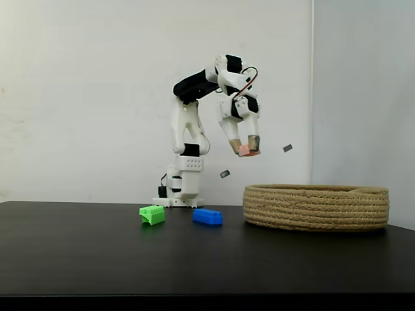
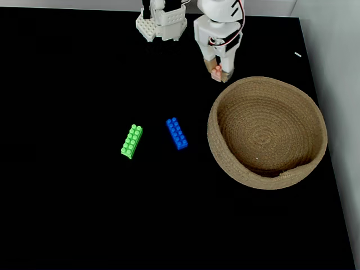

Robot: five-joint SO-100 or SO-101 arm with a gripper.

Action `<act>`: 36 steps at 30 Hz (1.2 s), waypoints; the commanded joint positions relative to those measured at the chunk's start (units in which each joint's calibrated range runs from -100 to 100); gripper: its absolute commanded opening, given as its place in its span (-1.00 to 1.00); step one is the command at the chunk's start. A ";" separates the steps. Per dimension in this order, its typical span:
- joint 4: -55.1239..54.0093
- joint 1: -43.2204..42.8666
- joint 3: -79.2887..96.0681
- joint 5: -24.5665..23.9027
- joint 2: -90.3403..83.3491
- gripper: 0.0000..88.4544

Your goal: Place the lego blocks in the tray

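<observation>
Black tabletop (image 2: 67, 214), matte, backed by a white wall. Item one: white SO-type arm with black joint sections, base standing at the far edge of the tabletop in a fixed view (image 2: 162, 25), bent over forward with its wrist pointing down. Item two: gripper (image 1: 246, 150), raised well above the tabletop, fingers closed around a pale pink lego brick (image 1: 245, 150) pinched between the tips; in a fixed view from above the gripper (image 2: 218, 73) sits just outside the far left rim of the basket, the pink brick (image 2: 216, 73) partly hidden between the fingers. Item three: round basket of coiled tan rope (image 2: 225, 160), wide and low-walled, set at the right side of the tabletop, near its right edge; interior shows bare coils, with one stretch of the near rim sagging inward. From the side the basket (image 1: 316, 208) stands lower than the gripper and to its right. Item four: bright green lego brick (image 2: 131, 141), long and studded, lying flat toward the middle of the tabletop, left of the basket. Item five: blue lego brick (image 2: 177, 133), same form, lying flat between the green brick and the basket, apart from both. From the side, green brick (image 1: 152, 214) and blue brick (image 1: 207, 217) rest in front of the arm base.
</observation>
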 commanded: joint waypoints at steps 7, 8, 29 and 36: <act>-12.53 -9.08 -5.87 -3.96 3.54 -0.82; -14.45 -9.25 -4.96 -3.86 3.03 -0.81; -2.79 6.00 -3.41 5.81 1.13 -0.53; 4.63 18.21 -8.61 14.46 3.97 -0.51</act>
